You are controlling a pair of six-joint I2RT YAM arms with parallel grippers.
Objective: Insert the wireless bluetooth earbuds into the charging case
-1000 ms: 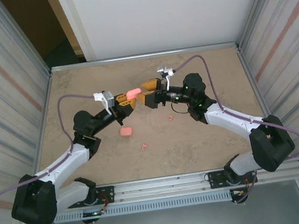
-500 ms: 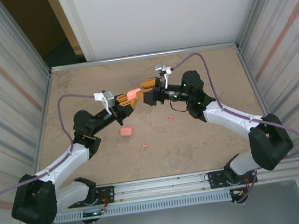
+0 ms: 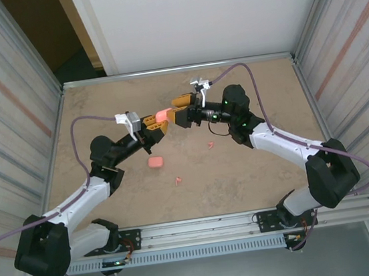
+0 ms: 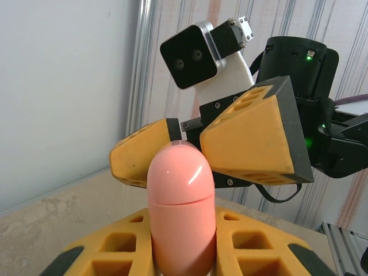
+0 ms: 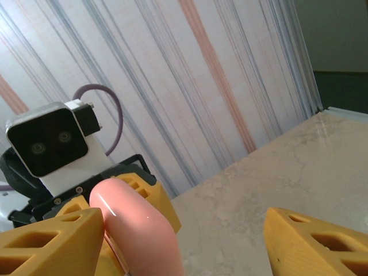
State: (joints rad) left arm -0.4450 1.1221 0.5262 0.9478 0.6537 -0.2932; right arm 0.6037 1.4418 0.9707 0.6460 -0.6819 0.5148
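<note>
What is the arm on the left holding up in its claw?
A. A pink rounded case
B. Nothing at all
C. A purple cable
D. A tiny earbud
A: the left gripper is shut on the pink rounded case, which stands upright between its yellow fingers in the left wrist view.

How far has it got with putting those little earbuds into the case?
Done: the left gripper holds a pink rounded plastic charging case up off the tan table. In hand: the open right gripper has its fingers spread beside the closed lid, not gripping. Left: opening it and loading the tiny salmon-pink earbuds; two lie on the table, near a second pink case.
</note>
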